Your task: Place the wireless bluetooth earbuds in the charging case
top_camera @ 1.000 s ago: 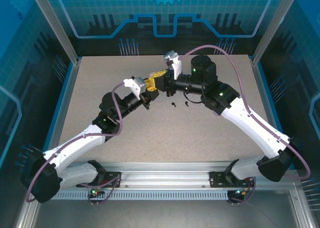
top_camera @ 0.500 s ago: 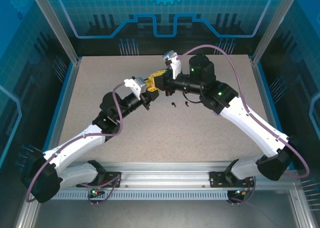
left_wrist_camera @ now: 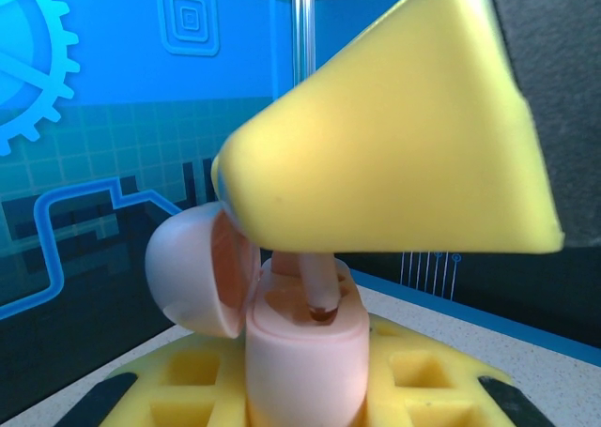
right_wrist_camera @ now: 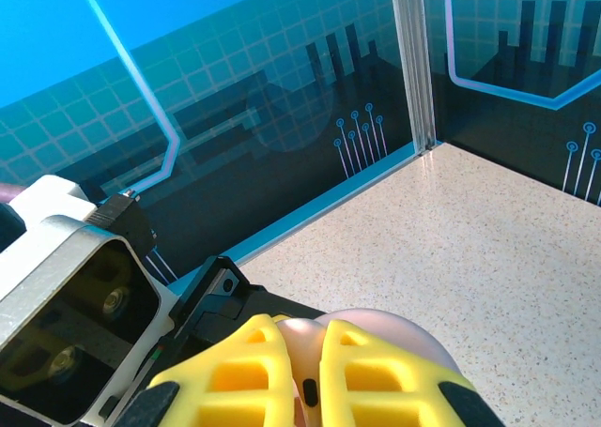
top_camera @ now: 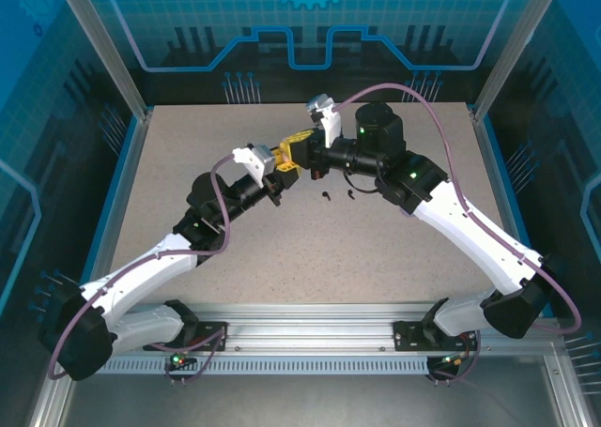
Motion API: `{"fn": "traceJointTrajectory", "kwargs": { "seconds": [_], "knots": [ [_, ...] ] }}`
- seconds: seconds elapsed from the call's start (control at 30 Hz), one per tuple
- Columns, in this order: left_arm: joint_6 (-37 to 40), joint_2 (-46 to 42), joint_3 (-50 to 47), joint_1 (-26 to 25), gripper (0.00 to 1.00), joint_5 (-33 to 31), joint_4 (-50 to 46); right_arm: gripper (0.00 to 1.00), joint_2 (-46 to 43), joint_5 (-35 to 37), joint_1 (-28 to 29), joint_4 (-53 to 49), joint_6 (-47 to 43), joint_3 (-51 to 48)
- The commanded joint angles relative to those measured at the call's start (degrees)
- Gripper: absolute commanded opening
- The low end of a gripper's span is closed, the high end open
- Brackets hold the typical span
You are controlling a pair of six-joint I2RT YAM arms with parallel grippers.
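Over the last second the right gripper [right_wrist_camera: 305,338] has only edged a touch left, toward the left gripper [top_camera: 285,171], and closed a little further; everything else lies as it did. Both arms meet above the far middle of the speckled table [top_camera: 376,267]. The left gripper is clamped tight on the base of the pale pink charging case [left_wrist_camera: 305,352], held upright with its lid [left_wrist_camera: 192,267] swung open to the left. The right gripper's yellow fingers [left_wrist_camera: 404,136] are pinched nearly together on a pink earbud [left_wrist_camera: 317,286], whose stem points down into the case's well. Two black earbuds [top_camera: 337,195] lie on the table just right of the grippers.
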Motion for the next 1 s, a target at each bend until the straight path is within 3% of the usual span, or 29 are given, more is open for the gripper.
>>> {"fn": "traceJointTrajectory", "kwargs": {
  "seconds": [0.0,0.77,0.97],
  "knots": [
    [1.63,-2.28,1.86,-0.24,0.00,-1.04,3.43,0.11,-0.81,-1.68,-0.43,-2.90,-0.85,-1.15],
    [1.45,-3.10,1.67,-0.24,0.00,-1.35,3.73,0.13,0.61,-3.01,-0.15,-4.68,-1.82,-0.33],
    [1.28,-3.14,1.61,-0.26,0.00,-1.48,3.65,0.30,0.65,-2.30,0.07,-4.69,-1.64,-0.02]
  ]
}}
